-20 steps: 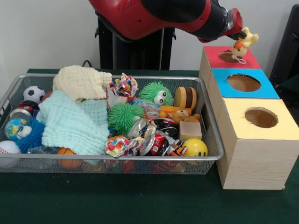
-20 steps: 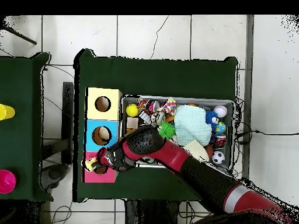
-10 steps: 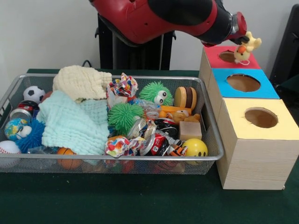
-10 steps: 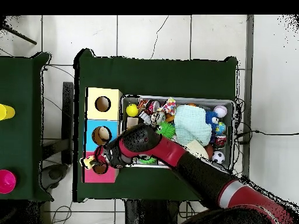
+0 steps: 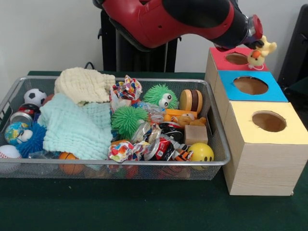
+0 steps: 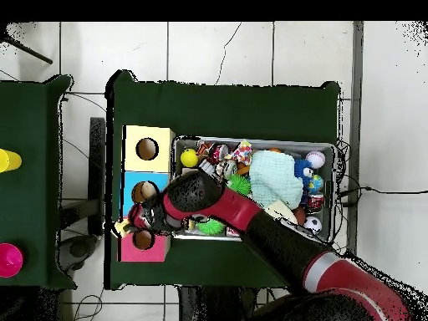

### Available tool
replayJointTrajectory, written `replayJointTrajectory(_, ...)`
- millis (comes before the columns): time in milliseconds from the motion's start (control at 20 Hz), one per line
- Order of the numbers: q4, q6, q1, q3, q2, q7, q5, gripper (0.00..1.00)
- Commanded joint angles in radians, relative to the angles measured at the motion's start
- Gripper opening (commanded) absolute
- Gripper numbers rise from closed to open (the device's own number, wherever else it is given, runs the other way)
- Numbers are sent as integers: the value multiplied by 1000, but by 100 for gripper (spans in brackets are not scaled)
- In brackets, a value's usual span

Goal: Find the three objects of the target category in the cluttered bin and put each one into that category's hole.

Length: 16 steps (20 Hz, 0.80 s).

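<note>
Gripper (image 5: 255, 42) clenched on the small yellow plush duck (image 5: 258, 53), carrying it at the far right side of the red box (image 5: 219, 57). Over the last second the duck has slid right across the red top: it was hanging just at the right rim of the red hole (image 5: 237, 58), now it sits past that rim near the box's far right edge, with the hole open and clear to its left. Overhead agrees: duck (image 6: 122, 226) is off the outer edge of the red box (image 6: 159, 249), hole (image 6: 143, 239) uncovered beside it. So the toy is above the box but no longer lined up with the opening; my read is overshoot or a re-approach, and a release here would likely land it on the lid or off the side. Needs to come back over the hole before letting go. Blue hole (image 5: 250, 85) and yellow hole (image 5: 268, 121) look empty. Wire bin (image 5: 219, 159) contents unchanged, nothing else lifted; remaining targets yet to be picked.
</note>
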Motion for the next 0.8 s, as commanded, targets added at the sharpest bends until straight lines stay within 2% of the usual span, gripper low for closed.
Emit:
replayJointTrajectory(50, -174, 123, 24, -39, 41, 24, -22, 0)
replayJointTrajectory(300, -199, 168, 45, -36, 44, 42, -6, 0)
replayJointTrajectory(450, -237, 205, 63, -52, 63, 45, -15, 0)
replayJointTrajectory(800, -267, 237, 91, -107, 93, 52, -46, 0)
